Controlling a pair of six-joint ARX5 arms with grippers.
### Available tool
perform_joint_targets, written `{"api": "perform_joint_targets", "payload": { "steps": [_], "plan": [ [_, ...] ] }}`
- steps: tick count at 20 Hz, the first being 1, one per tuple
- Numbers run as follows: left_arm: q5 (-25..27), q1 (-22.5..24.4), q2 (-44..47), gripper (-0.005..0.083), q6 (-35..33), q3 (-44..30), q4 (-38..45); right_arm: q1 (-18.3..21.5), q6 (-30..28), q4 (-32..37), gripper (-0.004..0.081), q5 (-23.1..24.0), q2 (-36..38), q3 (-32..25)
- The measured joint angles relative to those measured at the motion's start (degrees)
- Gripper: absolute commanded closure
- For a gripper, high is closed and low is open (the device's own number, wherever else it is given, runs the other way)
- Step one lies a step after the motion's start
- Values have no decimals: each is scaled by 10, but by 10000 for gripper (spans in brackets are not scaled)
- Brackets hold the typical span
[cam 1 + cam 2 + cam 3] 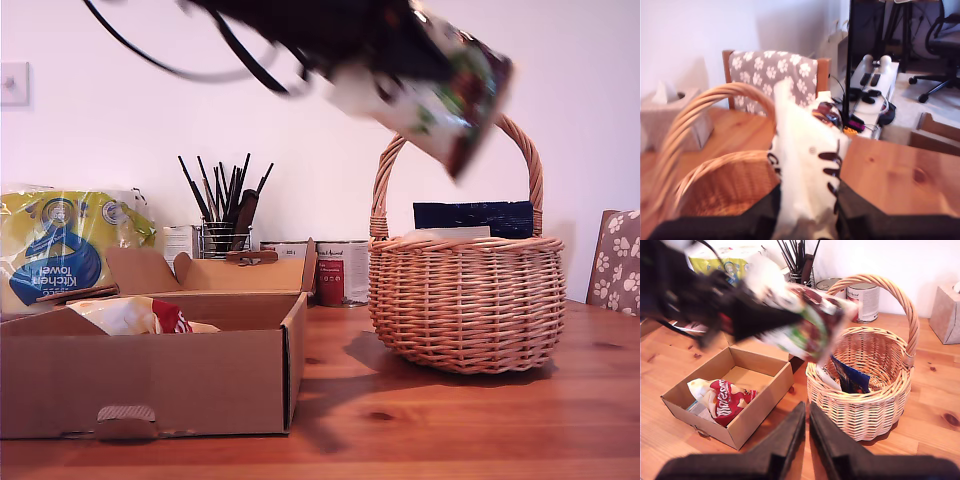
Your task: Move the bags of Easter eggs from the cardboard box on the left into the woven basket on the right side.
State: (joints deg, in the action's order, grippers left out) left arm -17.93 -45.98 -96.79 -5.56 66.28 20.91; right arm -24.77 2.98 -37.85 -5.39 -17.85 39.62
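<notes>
White bag [430, 95] clamped in my first tool [807, 220] above woven basket [465, 300] | my second tool [806, 432] nearly closed, empty

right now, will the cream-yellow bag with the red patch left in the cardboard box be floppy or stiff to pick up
Probably floppy: the cream-yellow crinkly plastic bag with the red patch lies slumped and creased in the brown cardboard box. Its glossy film may be slippery, and its lumpy look suggests contents that shift.

Crinkly white plastic bag [435, 85]: dark lettering, green patches. Cream-yellow plastic bag [722, 399]: red patch. Round wicker basket [465, 300]: tan. Shallow corrugated cardboard box [150, 375]: brown. Chair fabric [775, 70]: grey, white paw-prints.
</notes>
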Motion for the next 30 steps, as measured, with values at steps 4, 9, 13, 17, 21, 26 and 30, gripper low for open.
{"api": "perform_joint_targets", "payload": {
  "steps": [4,9,13,17,21,26,30],
  "plan": [
    [42,-7,-42,758,-37,0,108,0,0,0,780,0,0,0],
    [61,-4,-106,757,-52,1,187,0,0,0,780,0,0,0],
    [89,-5,-143,747,-94,4,198,0,0,0,780,0,0,0],
    [96,-5,-151,492,-122,35,199,0,0,0,780,0,0,0],
    [93,-7,-158,206,-144,52,187,0,0,2,780,-4,0,0],
    [136,-23,-162,207,-205,52,171,0,0,2,780,-5,0,0],
    [168,-31,-148,258,-210,53,86,0,-1,2,780,-5,0,0]
  ]
}}
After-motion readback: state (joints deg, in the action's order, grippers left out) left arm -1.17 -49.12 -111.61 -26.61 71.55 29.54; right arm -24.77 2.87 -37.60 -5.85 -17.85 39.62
